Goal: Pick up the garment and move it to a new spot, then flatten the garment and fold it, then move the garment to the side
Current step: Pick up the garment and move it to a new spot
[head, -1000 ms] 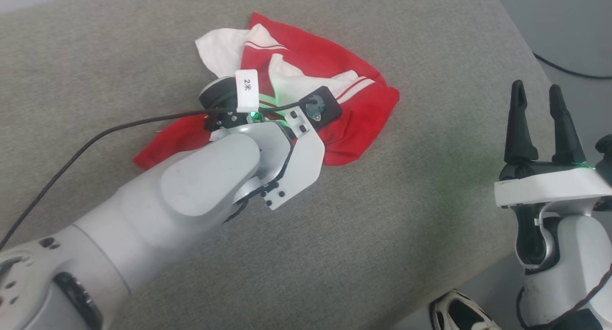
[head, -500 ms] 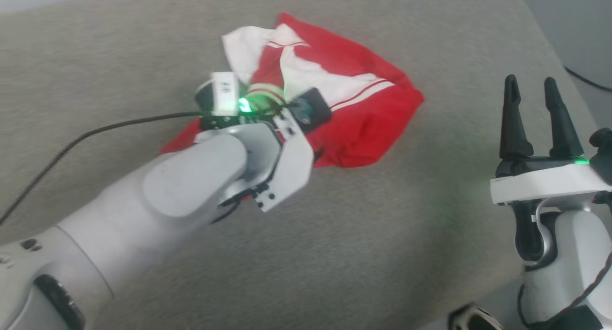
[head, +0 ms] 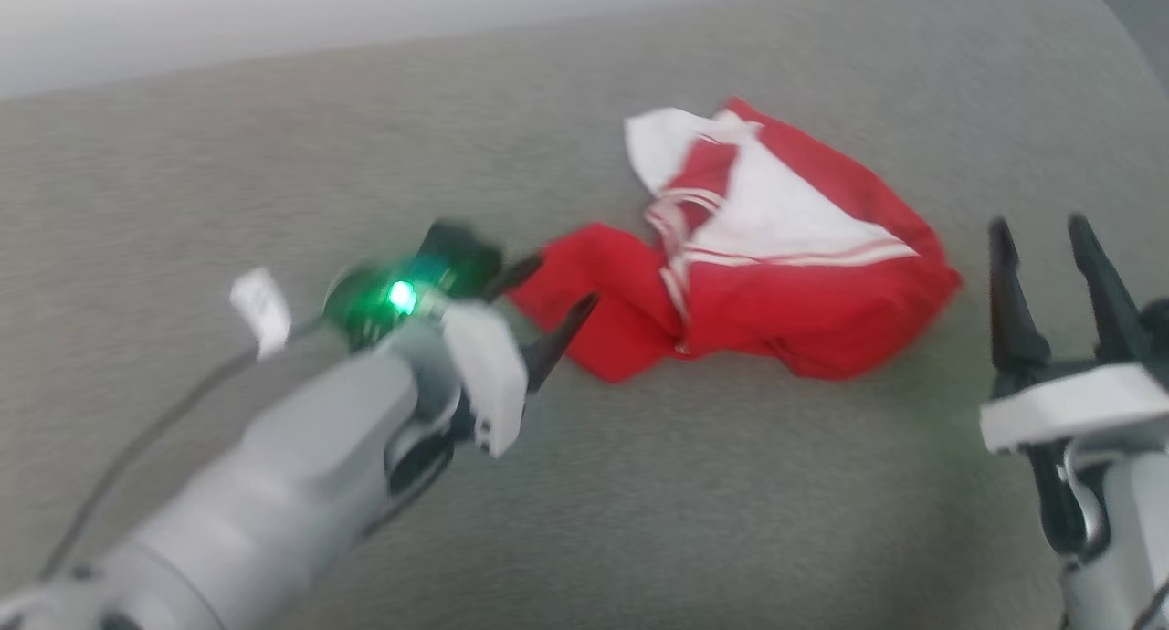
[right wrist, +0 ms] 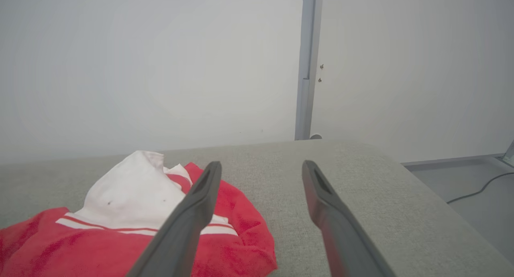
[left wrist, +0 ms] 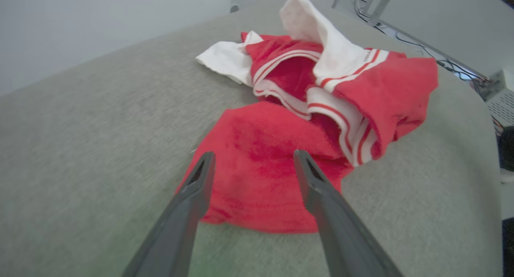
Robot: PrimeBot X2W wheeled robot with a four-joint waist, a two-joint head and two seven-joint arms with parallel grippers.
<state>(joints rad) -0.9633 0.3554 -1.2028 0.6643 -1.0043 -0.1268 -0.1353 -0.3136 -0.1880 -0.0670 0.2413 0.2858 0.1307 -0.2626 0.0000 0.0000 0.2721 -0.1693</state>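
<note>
**Garment (head: 776, 283) heaped on bench (head: 274, 155), both claws wide & empty**

Head view: garment lies crumpled right of centre on the grey cloth-covered bench. Red body is bunched, w/ a white sleeve folded over the top & striped trim showing. Left claw (head: 566, 280) sits just beside the near-left red corner, fingers spread wide w/ nothing between them. Picture is blurred, so can't tell if a tip touches the cloth. Right claw (head: 1039, 224) stands upright at lower right, near the garment's right edge but apart from it, fingers parted, holding nothing. Judging by the lie, the move-to-a-new-spot step looks done & flattening comes next. The left claw is prob. at that corner because it has just let go of the cloth there & is drawing away.

Left wrist view: the two fingers frame a red flap lying flat on the bench. The rest is piled behind it, w/ the white sleeve standing up. Cables (left wrist: 453, 64) run past the bench's far edge, well apart from the work.

Right wrist view: open fingers point along the bench toward a pale wall (right wrist: 160, 68). The garment lies low at left, partly behind the left finger. A grey upright strip (right wrist: 307, 68) is on the wall & a floor cable (right wrist: 478, 192) lies at right. Nothing on the bench blocks either claw. The main hindrance is the garment's own overlapping layers, esp. the sleeve over the body.
</note>
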